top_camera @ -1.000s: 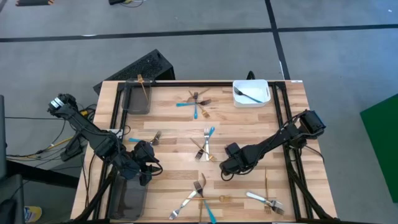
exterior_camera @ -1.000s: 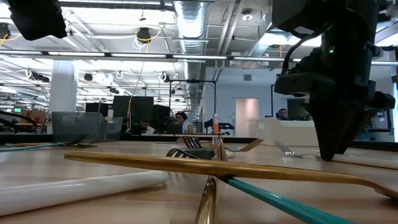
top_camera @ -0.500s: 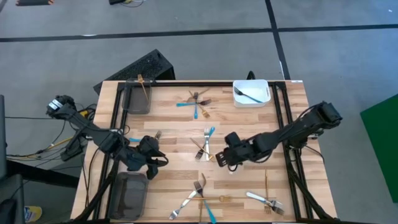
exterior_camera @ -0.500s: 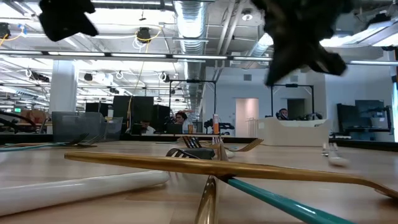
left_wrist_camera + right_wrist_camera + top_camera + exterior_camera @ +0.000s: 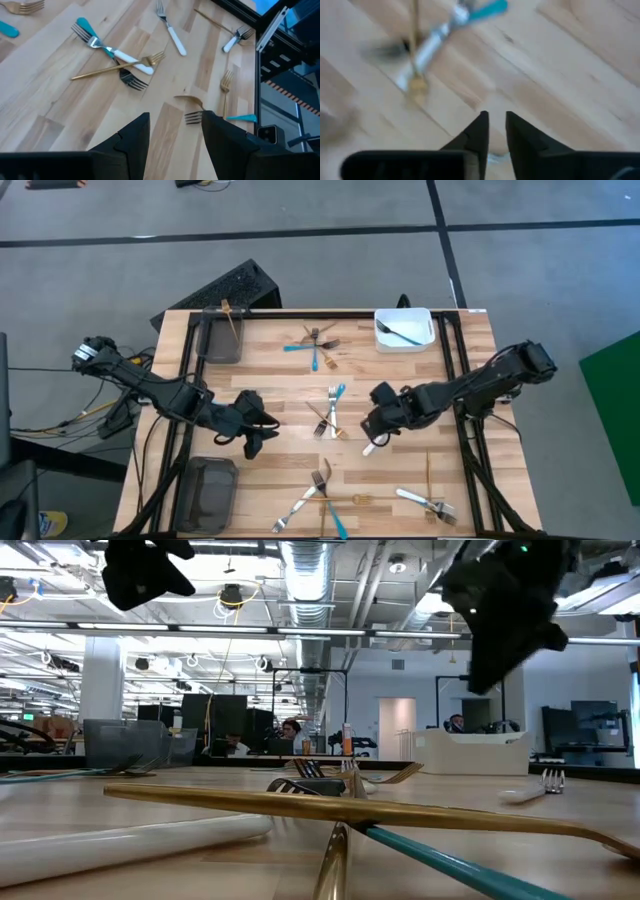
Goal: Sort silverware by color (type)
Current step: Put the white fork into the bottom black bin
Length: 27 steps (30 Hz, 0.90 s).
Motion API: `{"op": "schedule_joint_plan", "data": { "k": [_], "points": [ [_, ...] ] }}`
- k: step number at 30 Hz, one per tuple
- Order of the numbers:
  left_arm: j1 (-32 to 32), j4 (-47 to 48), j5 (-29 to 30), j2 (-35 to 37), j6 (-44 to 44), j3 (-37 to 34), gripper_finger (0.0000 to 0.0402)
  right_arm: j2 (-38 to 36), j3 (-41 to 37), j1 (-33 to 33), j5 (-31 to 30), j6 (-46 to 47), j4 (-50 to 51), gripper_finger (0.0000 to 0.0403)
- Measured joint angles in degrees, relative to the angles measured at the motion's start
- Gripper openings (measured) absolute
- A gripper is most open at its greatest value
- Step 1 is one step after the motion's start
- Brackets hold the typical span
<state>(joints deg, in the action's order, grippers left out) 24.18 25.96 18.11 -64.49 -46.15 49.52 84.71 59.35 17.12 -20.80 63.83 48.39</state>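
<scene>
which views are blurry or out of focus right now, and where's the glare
Right wrist view: motion-smeared, the teal-handled fork streaked. Low view: the nearest gold fork is soft, the room behind sharper, ceiling strip lights blown out. High view: even light, crisp, weak shadows under the arms. Left wrist view: sharp on the wooden table.

Open-plan lab: exposed ceiling ducts [image 5: 305, 570], desk monitors [image 5: 225, 715].

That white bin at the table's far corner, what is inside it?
The white bin holds one dark fork lying across its floor. Nothing else shows inside; the high view looks straight in, so little is hidden.
</scene>
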Motion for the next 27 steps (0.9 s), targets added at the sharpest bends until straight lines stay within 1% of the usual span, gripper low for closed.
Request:
{"op": "schedule_joint_plan", "data": {
  "k": [3, 6, 9, 12, 14, 17, 21, 24, 27],
  "points": [
    [0.02, 0.12, 0.09, 0.0, 0.07, 0.0, 0.0167, 0.16, -0.02, -1.51, 3.97, -3.51, 8.12, 0.0128],
    [-0.29, 0.39, 1.2, 0.0, 1.48, 0.0, 0.0167, 0.89, -1.59, -5.57, 9.06, -2.59, 14.28, 0.0159],
    [-1.41, 0.19, 2.48, 0.0, 1.78, 0.0, 0.0167, 0.35, -5.01, -10.12, 14.66, -6.87, 11.14, 0.0189],
    [-2.34, 0.17, 2.69, 0.0, -0.06, 0.0, 0.0167, -1.39, -8.83, -14.07, 22.03, -14.52, 3.5, 0.0211],
    [-2.58, 0.17, 2.64, 0.0, -1.5, 0.0, 0.0167, -1.2, -10.73, -16.38, 25.48, -17.9, 1.46, 0.0217],
    [-2.62, 0.18, 2.79, 0.0, -2.74, 0.0, 0.0167, -0.58, -12.57, -18.39, 26.34, -21.32, 2.57, 0.0217],
    [-2.6, 0.26, 3.96, 0.0, -3.71, 0.0, 0.0167, -0.38, -14.9, -19.98, 30.12, -24.58, -1.73, 0.021],
    [-2.79, 0.3, 6.52, -0.01, -3.83, 0.0, 0.0167, -0.24, -16.72, -20.63, 32.57, -25.36, -4.53, 0.0204],
    [-3.57, 0.28, 9.1, 0.0, -3.85, 0.0, 0.0167, -0.24, -17.7, -21.08, 32.96, -25.33, -7.65, 0.0193]
  ]
}}
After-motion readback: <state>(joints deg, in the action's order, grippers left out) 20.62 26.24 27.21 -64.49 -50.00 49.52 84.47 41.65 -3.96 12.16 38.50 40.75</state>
